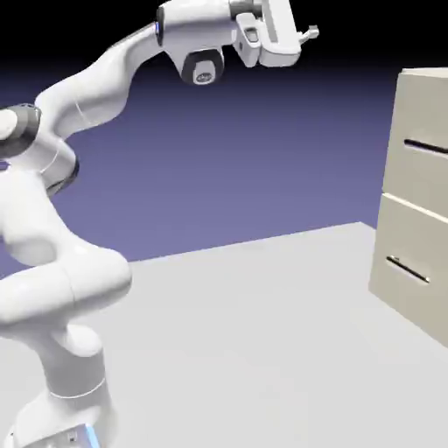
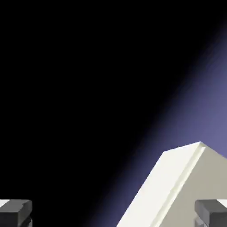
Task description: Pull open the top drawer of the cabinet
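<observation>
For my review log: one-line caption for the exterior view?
White arm's open gripper points toward the tall beige cabinet, well above and short of its closed top drawer.

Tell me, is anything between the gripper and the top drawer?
Nothing: in the exterior view only open air separates the gripper from the top drawer.

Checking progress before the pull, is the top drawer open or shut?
Shut: the top drawer sits about flush with the cabinet; the open gripper is apart from it.

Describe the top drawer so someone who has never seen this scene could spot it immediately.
Find the tall beige cabinet at the right edge of the exterior view. The top drawer is its upper front panel, crossed by a thin dark bar handle. The similar lower drawer sits beneath it, nearer the table.
</observation>
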### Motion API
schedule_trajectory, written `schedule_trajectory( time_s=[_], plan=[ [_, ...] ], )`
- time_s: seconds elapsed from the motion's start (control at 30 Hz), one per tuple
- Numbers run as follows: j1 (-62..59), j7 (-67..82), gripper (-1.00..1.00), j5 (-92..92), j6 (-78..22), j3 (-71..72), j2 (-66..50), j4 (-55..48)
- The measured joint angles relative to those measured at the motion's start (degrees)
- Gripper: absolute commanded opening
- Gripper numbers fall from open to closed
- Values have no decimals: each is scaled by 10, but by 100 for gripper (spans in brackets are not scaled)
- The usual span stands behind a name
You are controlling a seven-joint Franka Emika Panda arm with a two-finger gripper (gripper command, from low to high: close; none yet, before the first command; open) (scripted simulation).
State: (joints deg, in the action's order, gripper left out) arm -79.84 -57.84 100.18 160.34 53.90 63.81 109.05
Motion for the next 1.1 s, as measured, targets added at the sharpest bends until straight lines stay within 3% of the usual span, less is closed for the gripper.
schedule_trajectory(
  time_s=[0.7,0.97,1.0,1.1],
  plan=[
    [-420,-81,0,521,-71,281,162,-272],
    [-528,-153,0,482,-16,292,175,-438],
    [-539,-160,-100,478,-10,293,176,-454],
    [-526,-151,-100,485,-18,291,176,-434]
  ],
)
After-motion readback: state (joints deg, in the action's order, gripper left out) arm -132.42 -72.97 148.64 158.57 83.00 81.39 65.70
